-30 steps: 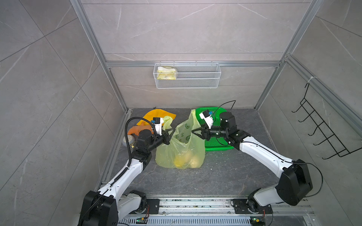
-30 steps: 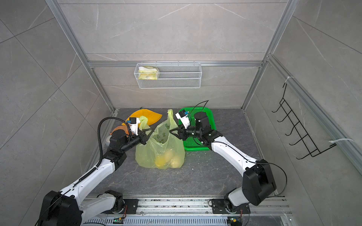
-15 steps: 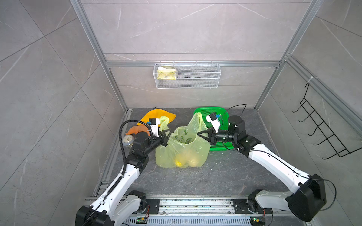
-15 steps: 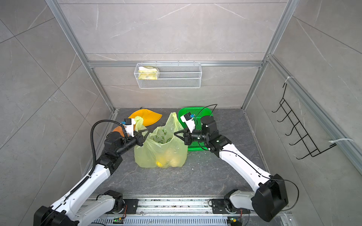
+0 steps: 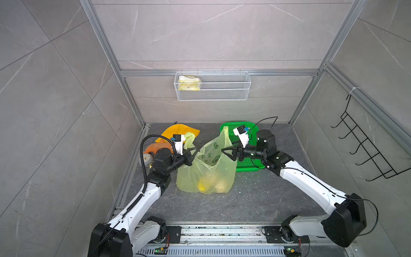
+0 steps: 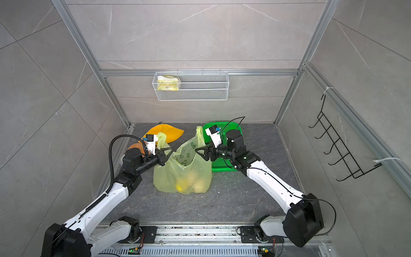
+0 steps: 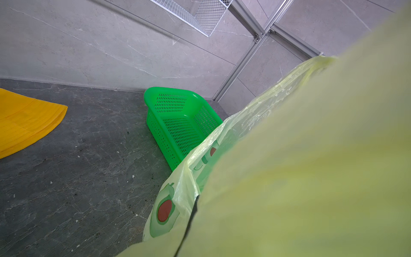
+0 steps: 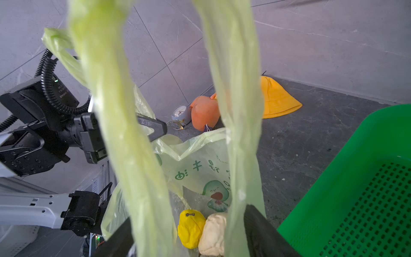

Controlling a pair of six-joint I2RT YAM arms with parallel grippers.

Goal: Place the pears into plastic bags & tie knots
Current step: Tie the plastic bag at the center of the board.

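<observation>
Top views, both: plastic bag (image 5: pixel 206 175) slumped mid-table (image 5: pixel 255 200), pears (image 5: pixel 213 184) down at the bottom, just beside the green basket (image 5: pixel 250 166) by the back edge. Left claw (image 5: pixel 193 156) pinched tight on the bag's left rim. Right claw (image 5: pixel 227 153) kinda wide open, handle straps (image 8: pixel 235 89) draped loose between its fingers in the right wrist view. Plenty of bare table toward the front edge.
</observation>
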